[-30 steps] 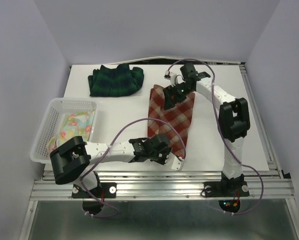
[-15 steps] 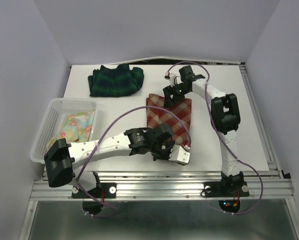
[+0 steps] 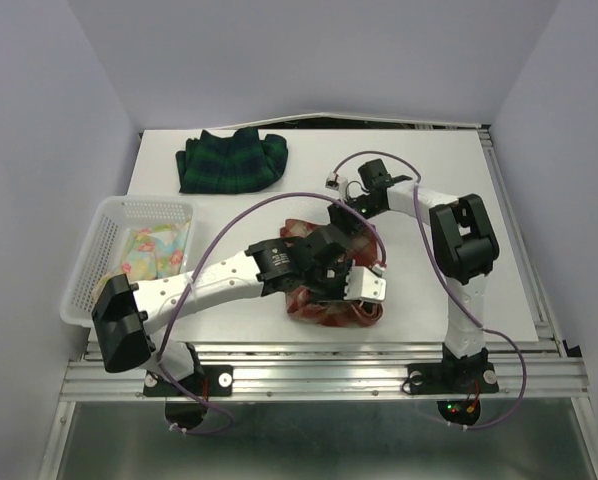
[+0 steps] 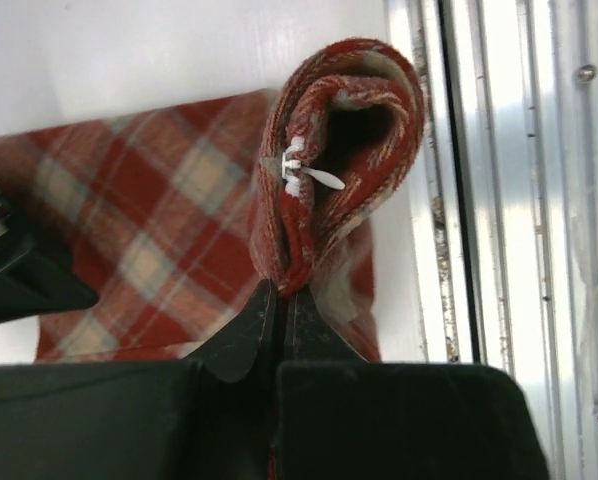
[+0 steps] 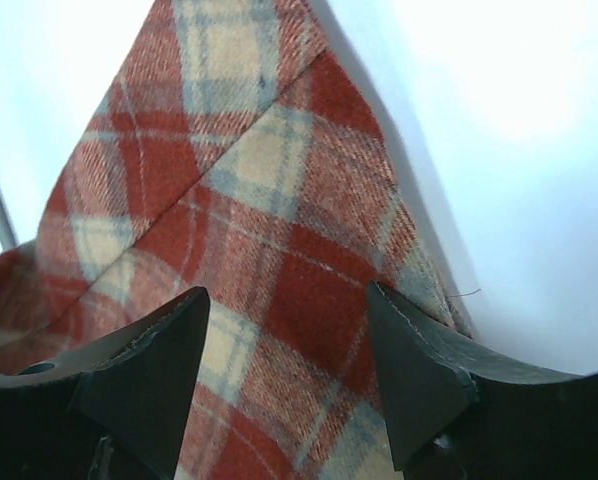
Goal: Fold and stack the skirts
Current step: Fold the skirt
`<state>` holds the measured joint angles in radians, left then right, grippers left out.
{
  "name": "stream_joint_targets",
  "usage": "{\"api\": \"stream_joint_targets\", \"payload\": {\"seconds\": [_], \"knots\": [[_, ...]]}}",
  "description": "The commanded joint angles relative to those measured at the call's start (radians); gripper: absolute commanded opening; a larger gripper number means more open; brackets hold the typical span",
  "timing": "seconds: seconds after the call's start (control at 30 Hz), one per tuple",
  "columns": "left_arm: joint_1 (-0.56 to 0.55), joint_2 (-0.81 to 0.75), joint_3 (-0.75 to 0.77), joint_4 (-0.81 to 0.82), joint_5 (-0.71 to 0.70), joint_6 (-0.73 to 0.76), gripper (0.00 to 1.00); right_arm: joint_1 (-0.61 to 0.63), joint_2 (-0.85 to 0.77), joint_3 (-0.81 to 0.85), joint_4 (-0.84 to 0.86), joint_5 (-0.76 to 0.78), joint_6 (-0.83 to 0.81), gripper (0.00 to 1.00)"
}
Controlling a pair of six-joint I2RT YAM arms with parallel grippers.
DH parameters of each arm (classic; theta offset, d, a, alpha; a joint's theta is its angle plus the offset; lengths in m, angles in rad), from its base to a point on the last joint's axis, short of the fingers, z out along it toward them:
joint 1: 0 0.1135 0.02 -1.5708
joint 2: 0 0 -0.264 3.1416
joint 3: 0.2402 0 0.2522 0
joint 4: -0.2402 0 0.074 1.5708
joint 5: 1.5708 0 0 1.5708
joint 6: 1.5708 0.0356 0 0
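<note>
The red-and-cream plaid skirt [image 3: 324,310] lies bunched near the table's front edge. My left gripper [image 3: 357,298] is shut on its rolled edge [image 4: 339,150], pinched at the fingertips [image 4: 282,290]. My right gripper [image 3: 342,220] is just behind it, open, with its jaws spread over plaid cloth [image 5: 279,230]. The dark green-navy plaid skirt [image 3: 229,160] lies rumpled at the back left. The pastel flowered skirt [image 3: 151,250] lies in the white mesh basket [image 3: 129,206].
The basket stands at the table's left edge. Aluminium rails [image 3: 319,375] run along the front edge and show close to the held cloth in the left wrist view [image 4: 499,200]. Purple cables loop over both arms.
The red skirt, spread out lengthwise a second ago, is now bunched near the front. My right gripper came nearer with its far edge. My left gripper moved up.
</note>
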<state>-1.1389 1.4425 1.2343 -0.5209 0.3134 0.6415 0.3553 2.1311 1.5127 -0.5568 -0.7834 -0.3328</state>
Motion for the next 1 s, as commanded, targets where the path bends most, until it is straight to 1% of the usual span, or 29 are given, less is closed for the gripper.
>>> {"api": "stream_joint_targets", "payload": {"seconds": [0.0,0.13,0.2,0.23,0.27,0.37,0.4,0.47,0.5,0.63,0.73,0.8,0.9,0.97], "knots": [[0.053,0.01,0.047,0.044,-0.052,0.03,0.0,0.033,-0.046,-0.124,-0.089,-0.023,-0.012,0.69],[0.085,0.022,0.045,0.078,-0.082,0.052,0.0,0.085,-0.135,-0.203,-0.111,-0.048,-0.012,0.69],[0.087,0.024,0.045,0.079,-0.071,0.064,0.0,0.085,-0.148,-0.197,-0.121,-0.062,0.004,0.7],[0.085,0.022,0.042,0.078,-0.065,0.061,0.0,0.085,-0.152,-0.16,-0.143,-0.062,0.012,0.71],[0.085,0.021,0.037,0.078,-0.06,0.061,0.0,0.085,-0.152,-0.16,-0.143,-0.062,0.017,0.72],[0.084,0.009,0.019,0.068,-0.028,0.05,0.0,0.074,-0.163,-0.05,-0.157,-0.025,0.047,0.76],[0.082,0.004,0.004,0.068,-0.016,0.043,0.0,0.074,-0.16,0.017,-0.155,-0.01,0.073,0.78],[0.079,-0.013,-0.013,0.067,-0.008,0.04,0.0,0.036,-0.14,0.093,-0.158,0.013,0.1,0.79],[0.073,-0.019,-0.03,0.068,-0.005,0.037,0.0,0.024,-0.107,0.166,-0.158,0.022,0.121,0.79],[0.065,-0.039,-0.05,0.075,-0.013,0.027,0.0,-0.018,-0.005,0.309,-0.204,0.056,0.109,0.78],[0.064,-0.036,-0.039,0.071,-0.02,0.032,0.0,-0.018,0.073,0.357,-0.279,0.056,0.069,0.77],[0.065,-0.028,-0.018,0.056,-0.005,0.044,0.0,-0.018,0.108,0.36,-0.319,0.033,0.049,0.76],[0.071,-0.021,0.008,0.056,0.007,0.056,0.0,-0.018,0.159,0.348,-0.347,0.003,0.031,0.74],[0.074,-0.021,0.014,0.067,-0.013,0.057,0.0,-0.018,0.177,0.339,-0.353,-0.014,0.037,0.71]]}}
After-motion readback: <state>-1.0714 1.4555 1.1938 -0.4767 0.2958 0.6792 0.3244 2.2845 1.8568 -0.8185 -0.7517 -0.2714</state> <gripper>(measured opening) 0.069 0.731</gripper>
